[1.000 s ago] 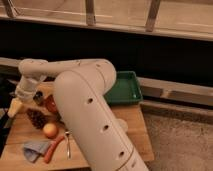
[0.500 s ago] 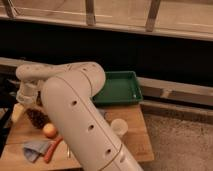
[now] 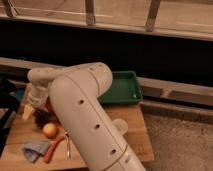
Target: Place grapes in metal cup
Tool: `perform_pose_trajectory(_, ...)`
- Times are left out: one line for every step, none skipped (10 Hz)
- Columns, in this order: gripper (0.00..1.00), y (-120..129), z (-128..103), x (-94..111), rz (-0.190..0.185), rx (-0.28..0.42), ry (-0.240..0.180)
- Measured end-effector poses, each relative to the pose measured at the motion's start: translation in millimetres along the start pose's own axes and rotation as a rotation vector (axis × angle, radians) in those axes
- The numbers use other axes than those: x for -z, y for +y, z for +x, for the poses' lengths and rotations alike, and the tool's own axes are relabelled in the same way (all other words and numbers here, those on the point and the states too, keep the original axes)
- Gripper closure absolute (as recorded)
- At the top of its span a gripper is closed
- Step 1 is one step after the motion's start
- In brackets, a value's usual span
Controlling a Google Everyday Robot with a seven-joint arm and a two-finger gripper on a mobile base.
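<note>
The grapes (image 3: 42, 118) are a dark bumpy bunch on the left part of the wooden table (image 3: 135, 140), just behind a round orange fruit (image 3: 50, 130). My gripper (image 3: 29, 111) hangs from the white arm's wrist at the table's left side. Its pale tip is right beside the grapes on their left, and it looks open with nothing in it. The big white arm (image 3: 82, 115) crosses the middle of the view and covers much of the table. The metal cup is hidden.
A reddish-brown bowl (image 3: 48, 104) peeks out behind the grapes, under the wrist. A blue cloth (image 3: 33, 150), a red stick-like item (image 3: 53, 149) and a metal utensil (image 3: 67, 146) lie at the front left. A white paper cup (image 3: 120, 126) and a green tray (image 3: 120, 88) are to the right.
The arm is in about the same place and fills about as much of the view. The gripper has come down and slightly right, toward the grapes.
</note>
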Motion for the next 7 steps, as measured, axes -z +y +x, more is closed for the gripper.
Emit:
perform_pose_trajectory(0.26, -0.9, 0.8, -0.1, 0.003, -0.006, -0.009)
perform_pose_trajectory(0.26, -4.1, 3.3, 1.5, 0.008, -0.016, -0.024)
perform_pose_trajectory(0.26, -7.5, 5.5, 2.6, 0.009, -0.026, -0.036)
perform_pose_trajectory(0.26, -11.0, 8.3, 0.5, 0.006, -0.037, -0.045)
perform_pose_trajectory(0.26, -12.8, 10.6, -6.5, -0.006, -0.046, -0.049)
perform_pose_trajectory(0.26, -13.8, 11.4, -15.6, -0.019, -0.048, -0.047)
perform_pose_trajectory(0.26, -13.1, 9.4, -21.0, -0.028, -0.045, -0.046)
